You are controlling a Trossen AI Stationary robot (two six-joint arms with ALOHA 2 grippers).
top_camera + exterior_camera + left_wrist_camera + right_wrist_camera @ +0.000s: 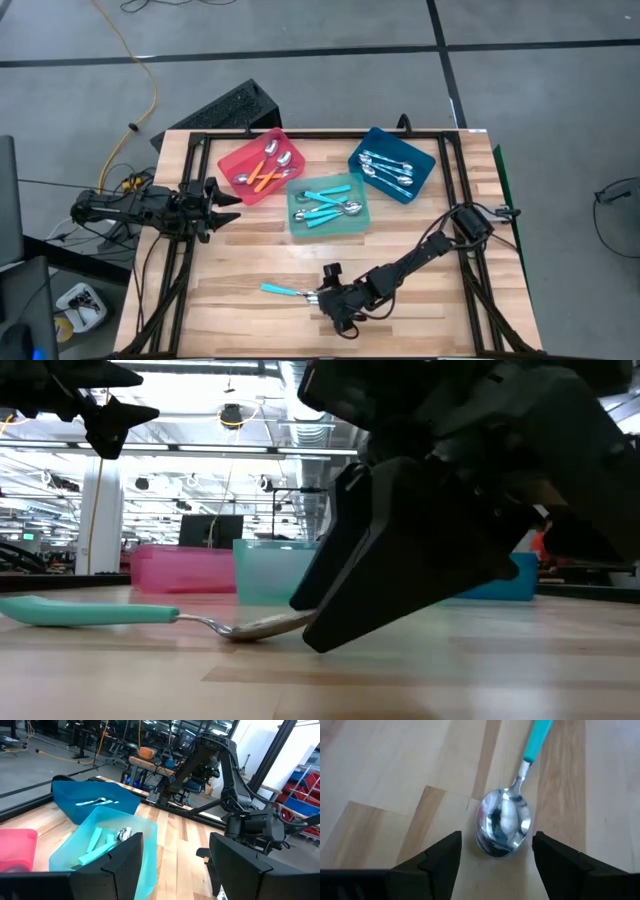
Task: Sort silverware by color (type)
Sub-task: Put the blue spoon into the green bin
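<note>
Right claw [496, 851] spread low, straddling the teal-handled spoon's [506, 822] bowl.

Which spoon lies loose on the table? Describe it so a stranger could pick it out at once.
Start at the wooden table and go to its near edge, away from the three trays. There the right pincer stands open over a teal-handled spoon, its shiny bowl between the fingers. It is the only spoon lying on bare wood; all others sit in trays.
</note>
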